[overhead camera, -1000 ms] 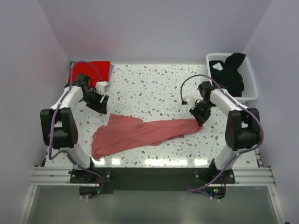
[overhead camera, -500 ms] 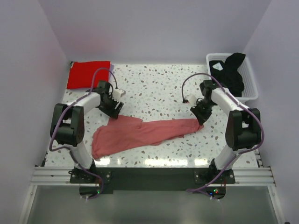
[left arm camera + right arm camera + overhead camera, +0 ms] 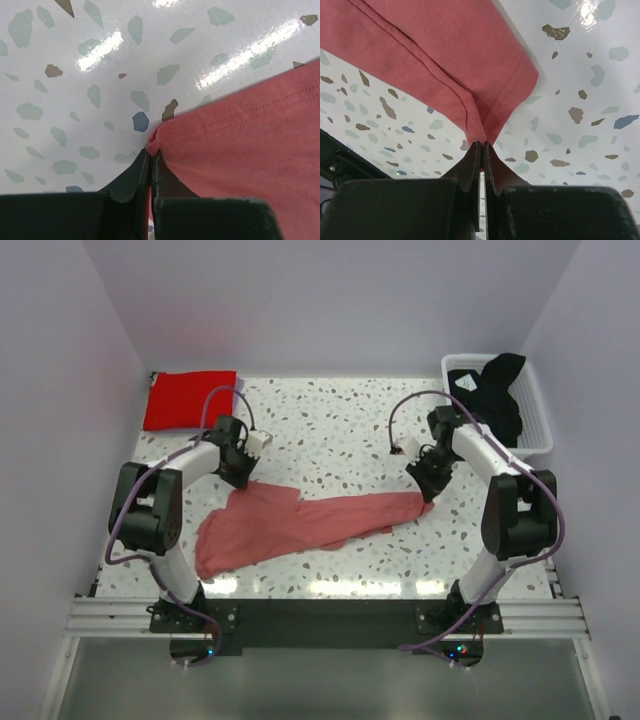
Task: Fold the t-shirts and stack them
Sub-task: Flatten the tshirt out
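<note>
Near the front of the tabletop (image 3: 340, 430) the salmon-pink t-shirt (image 3: 300, 525) lies stretched | left fingers (image 3: 135, 175) and right fingers (image 3: 470, 165) each pinch a hem corner | I judge both bites thin: a pull may slip or bunch the cloth | glossy terrazzo, glare | far: red t-shirt (image 3: 190, 398) folded, black t-shirt (image 3: 495, 390) in basket (image 3: 535, 430), lilac walls (image 3: 330, 310)
</note>
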### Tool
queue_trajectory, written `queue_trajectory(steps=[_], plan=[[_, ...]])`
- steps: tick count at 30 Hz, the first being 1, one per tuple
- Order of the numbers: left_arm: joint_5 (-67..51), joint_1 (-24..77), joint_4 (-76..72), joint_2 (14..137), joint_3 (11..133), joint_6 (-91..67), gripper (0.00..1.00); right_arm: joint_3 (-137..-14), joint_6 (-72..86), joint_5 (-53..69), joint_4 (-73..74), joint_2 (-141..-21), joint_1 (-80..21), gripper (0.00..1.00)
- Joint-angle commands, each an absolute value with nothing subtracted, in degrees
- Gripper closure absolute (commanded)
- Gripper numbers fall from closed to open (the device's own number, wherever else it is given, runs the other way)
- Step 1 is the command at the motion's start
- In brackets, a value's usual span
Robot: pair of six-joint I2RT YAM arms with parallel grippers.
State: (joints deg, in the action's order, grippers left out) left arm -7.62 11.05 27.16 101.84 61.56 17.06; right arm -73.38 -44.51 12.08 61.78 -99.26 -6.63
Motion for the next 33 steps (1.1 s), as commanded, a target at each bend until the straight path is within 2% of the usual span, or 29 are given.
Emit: queue_trajectory(steps=[1, 7, 12, 21, 33], plan=[[-7.5, 8.5, 32.1, 101.3, 63.4, 17.6, 1.0, -77.2, -42.0, 15.2, 61.4, -97.6, -6.3, 1.0], [-10.7, -1.7, 38.8, 101.4, 84.5, 20.8, 1.0, -82.7, -36.5, 16.4, 54.4, -94.8, -6.2, 1.0], [-12.2, -5.1, 38.1, 99.2, 97.3, 21.6, 1.0, -89.3, -31.7, 15.7, 47.8, -93.3, -6.3, 1.0], [-13.7, -10.1, 24.9, 86.1, 99.1, 15.9, 1.0, -96.2, -23.7, 10.1, 30.7, -85.2, -6.3, 1.0], [-5.0, -11.2, 10.2, 61.4, 91.9, 15.6, 1.0, -93.9, -22.6, -2.0, 17.7, -62.4, -6.3, 1.0]])
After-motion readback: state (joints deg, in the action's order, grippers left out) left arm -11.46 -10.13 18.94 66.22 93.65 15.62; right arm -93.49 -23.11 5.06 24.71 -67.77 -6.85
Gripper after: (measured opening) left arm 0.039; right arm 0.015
